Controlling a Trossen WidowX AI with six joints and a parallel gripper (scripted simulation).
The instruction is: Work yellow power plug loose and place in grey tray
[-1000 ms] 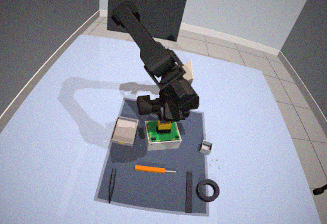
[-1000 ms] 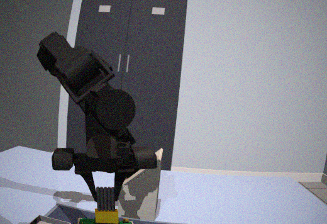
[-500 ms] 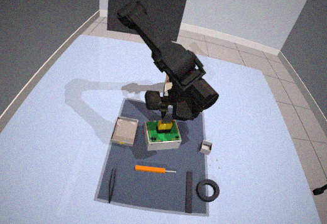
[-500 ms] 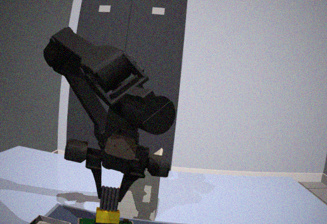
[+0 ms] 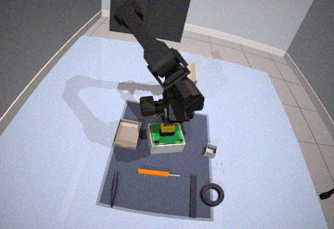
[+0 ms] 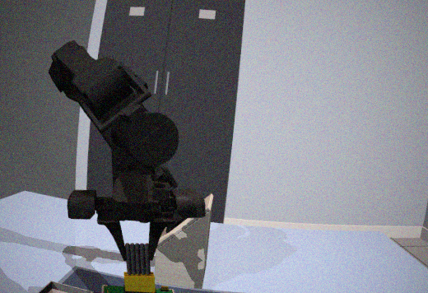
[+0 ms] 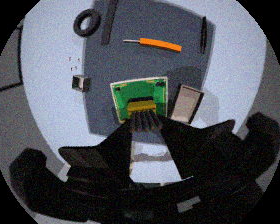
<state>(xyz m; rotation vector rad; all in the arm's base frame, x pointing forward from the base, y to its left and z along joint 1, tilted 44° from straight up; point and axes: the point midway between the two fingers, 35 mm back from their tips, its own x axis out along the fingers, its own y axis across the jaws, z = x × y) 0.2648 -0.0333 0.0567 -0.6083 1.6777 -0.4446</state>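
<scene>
Your pincer point(image 6: 139, 256) point(image 7: 143, 119) is clamped on the cables point(image 6: 137, 258) point(image 7: 145, 121) of the yellow plug point(image 5: 167, 128) point(image 6: 139, 282) point(image 7: 141, 106); loosening stage: rock it gently, then lift toward the tray point(image 5: 137, 135) point(image 7: 200, 105) at nine o'clock from above.

My top camera looks steeply down over the whole mat point(image 5: 154, 200); the exterior one sits low and close, facing the dark cabinet point(image 5: 128, 20) point(image 6: 202, 108); the wrist one peers past the gripper point(image 5: 166, 121) point(image 6: 137, 256) point(image 7: 146, 127). Top and wrist share the orange screwdriver point(image 5: 153, 172) point(image 7: 160, 44).

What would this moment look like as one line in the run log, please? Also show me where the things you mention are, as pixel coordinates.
tool point(image 5: 166, 121) point(image 6: 137, 258) point(image 7: 143, 119): shut on the yellow plug's grey wires point(image 6: 137, 257) point(image 7: 145, 120) | yellow plug point(image 5: 167, 128) point(image 6: 139, 282) point(image 7: 141, 106): at its socket | grey tray point(image 5: 128, 134) point(image 7: 186, 104): no plug inside
</scene>
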